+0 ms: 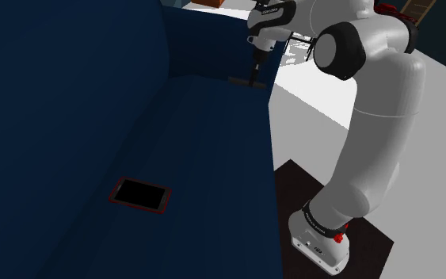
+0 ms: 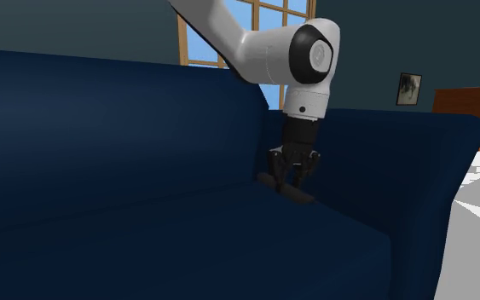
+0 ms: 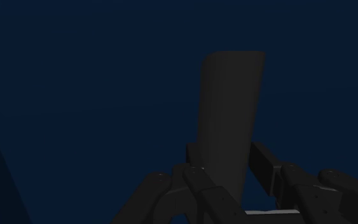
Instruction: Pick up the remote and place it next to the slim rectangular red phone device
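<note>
A dark grey, slim remote (image 3: 228, 114) sits between my black fingers, and my gripper (image 3: 225, 168) is shut around its middle. In the second exterior view the remote (image 2: 285, 189) is tilted just over the dark blue sofa seat (image 2: 229, 247), near the corner by the armrest, with the gripper (image 2: 293, 177) pointing down onto it. From the shoulder view the gripper (image 1: 253, 78) and remote (image 1: 240, 80) are at the far end of the seat. The phone (image 1: 140, 195), a flat black slab with a red rim, lies on the seat much nearer the camera.
The sofa's tall backrest (image 1: 62, 87) runs along the shoulder view's left and its armrest (image 2: 400, 162) stands close behind the gripper. The seat's front edge (image 1: 275, 206) drops to a pale floor (image 1: 427, 158). My stand (image 1: 324, 238) is beside the sofa.
</note>
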Action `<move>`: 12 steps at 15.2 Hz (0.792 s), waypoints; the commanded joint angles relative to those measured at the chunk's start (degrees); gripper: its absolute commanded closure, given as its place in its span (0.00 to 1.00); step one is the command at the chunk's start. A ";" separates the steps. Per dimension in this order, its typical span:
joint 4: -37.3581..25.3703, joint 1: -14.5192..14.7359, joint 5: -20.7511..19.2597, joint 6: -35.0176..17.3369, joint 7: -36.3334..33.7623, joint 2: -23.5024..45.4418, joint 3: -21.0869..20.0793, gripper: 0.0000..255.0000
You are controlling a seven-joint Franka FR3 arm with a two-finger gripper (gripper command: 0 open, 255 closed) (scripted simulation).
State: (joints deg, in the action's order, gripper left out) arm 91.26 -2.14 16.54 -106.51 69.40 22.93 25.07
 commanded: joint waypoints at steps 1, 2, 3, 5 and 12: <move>-1.52 -0.16 -0.13 1.53 -0.21 -0.03 0.08 1.00; -2.05 -0.18 -0.25 2.20 -0.35 -0.19 0.13 1.00; -2.61 -0.21 -0.35 2.89 -0.48 -0.35 0.17 1.00; -3.77 -0.26 -0.54 4.27 -0.74 -0.62 0.26 1.00; 6.53 6.51 -3.56 0.50 -8.24 -8.97 -1.24 1.00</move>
State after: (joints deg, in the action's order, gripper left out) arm 96.43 3.22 13.49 -105.68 62.70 15.34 24.16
